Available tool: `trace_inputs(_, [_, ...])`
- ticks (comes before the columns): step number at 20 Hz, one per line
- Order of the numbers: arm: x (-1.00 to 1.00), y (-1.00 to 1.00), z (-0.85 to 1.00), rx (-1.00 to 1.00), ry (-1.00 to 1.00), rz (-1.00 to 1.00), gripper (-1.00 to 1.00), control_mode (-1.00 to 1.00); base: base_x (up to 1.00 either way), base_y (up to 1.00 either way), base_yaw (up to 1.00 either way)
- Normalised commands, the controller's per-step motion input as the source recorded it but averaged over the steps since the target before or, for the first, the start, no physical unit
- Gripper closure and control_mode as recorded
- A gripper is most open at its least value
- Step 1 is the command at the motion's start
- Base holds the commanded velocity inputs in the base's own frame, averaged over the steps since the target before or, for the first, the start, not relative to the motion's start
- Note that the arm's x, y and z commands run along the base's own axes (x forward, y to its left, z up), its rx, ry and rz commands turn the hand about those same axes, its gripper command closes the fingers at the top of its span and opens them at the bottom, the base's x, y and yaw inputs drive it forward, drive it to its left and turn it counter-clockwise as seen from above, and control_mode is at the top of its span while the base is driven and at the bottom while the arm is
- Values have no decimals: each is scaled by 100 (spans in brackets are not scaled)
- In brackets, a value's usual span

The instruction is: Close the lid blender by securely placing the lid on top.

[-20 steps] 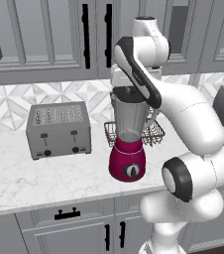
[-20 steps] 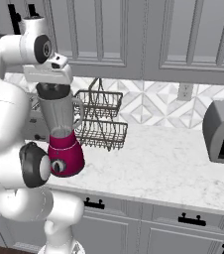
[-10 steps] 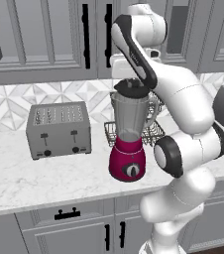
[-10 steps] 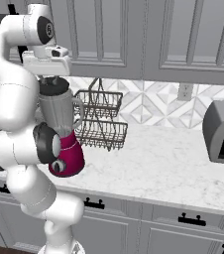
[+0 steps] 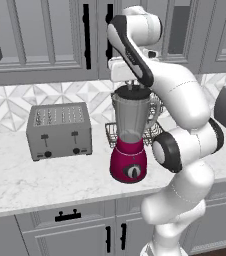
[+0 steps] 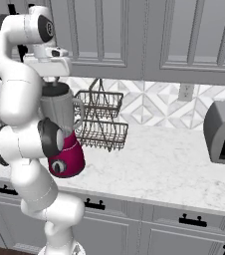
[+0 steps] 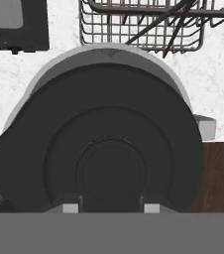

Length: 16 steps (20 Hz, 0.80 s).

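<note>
— Hand status?
— The hand (image 5: 133, 86) stands directly over the blender (image 5: 130, 135), fingers pinching the raised knob of the lid (image 7: 104, 149).
— Lid position?
— Directly below the hand, just above the jar, its far rim still uncovered; seating cannot be confirmed. The wire basket (image 6: 100, 119) lies just beyond, on the bench (image 6: 159, 164).

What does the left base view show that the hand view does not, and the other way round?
Left base view alone: the blender's magenta base with its dial, and the slots on top of the grey toaster. Hand view alone: the round top face of the black lid, seen from straight above between the jaws. Both: the wire basket behind the blender, the lid above the jar, and the white marble counter.
</note>
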Motion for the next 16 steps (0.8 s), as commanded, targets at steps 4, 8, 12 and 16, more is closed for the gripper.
trace_inputs(4, [0, 0, -26, 0, -17, 0, 100, -100, 0, 0, 0])
trace_inputs(8, [0, 0, -23, 0, -22, 0, 100, -100, 0, 0, 0])
trace_inputs(12, [0, 0, -31, 0, -18, 0, 100, -100, 0, 0, 0])
trace_inputs(16, [0, 0, -27, 0, -12, 0, 100, -100, 0, 0, 0])
